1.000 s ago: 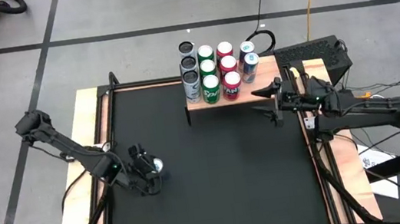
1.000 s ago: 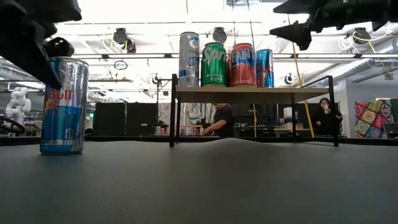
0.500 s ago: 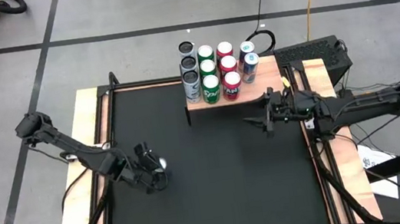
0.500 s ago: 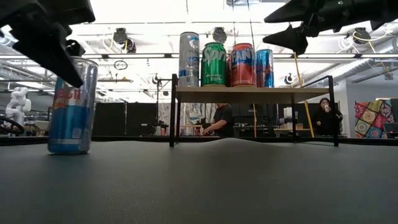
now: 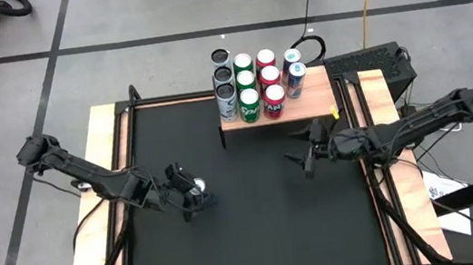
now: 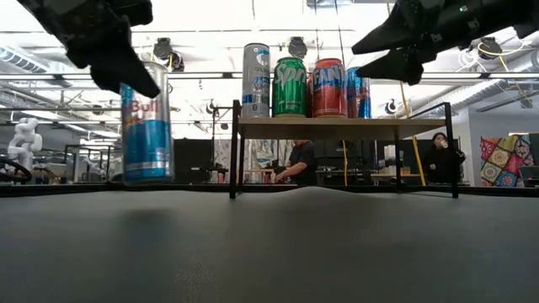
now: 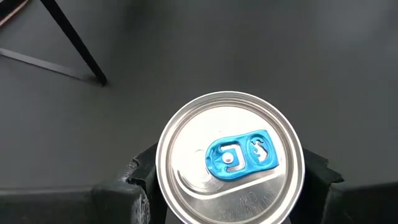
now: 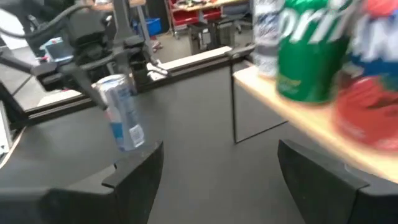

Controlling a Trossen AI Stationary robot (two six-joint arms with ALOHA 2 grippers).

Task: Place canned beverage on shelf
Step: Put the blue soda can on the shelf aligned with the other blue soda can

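Note:
A blue and silver canned beverage hangs over the black mat's left half with my left gripper shut on it. In the left wrist view its silver top with a blue tab takes up the lower middle of the picture. The shelf, a wood plank on black legs, stands at the mat's far edge and bears several cans. My right gripper stands open in the air in front of the shelf's right end, nothing between its fingers. My left gripper pinches the can's upper side wall, just under the top rim, between its two fingers. The fingers slant down from the table's left. The can hangs nearly upright, its bottom lifted clear of the mat.
Bare black mat lies between the can and the shelf. The shelf's black legs stand on the mat. Wooden rails run along both table sides. People sit in the room beyond.
My left gripper has lifted the can off the mat and carried it toward the table's right edge. My right gripper has come down from beside the shelf's right end, toward the near edge and the table's middle, staying open.

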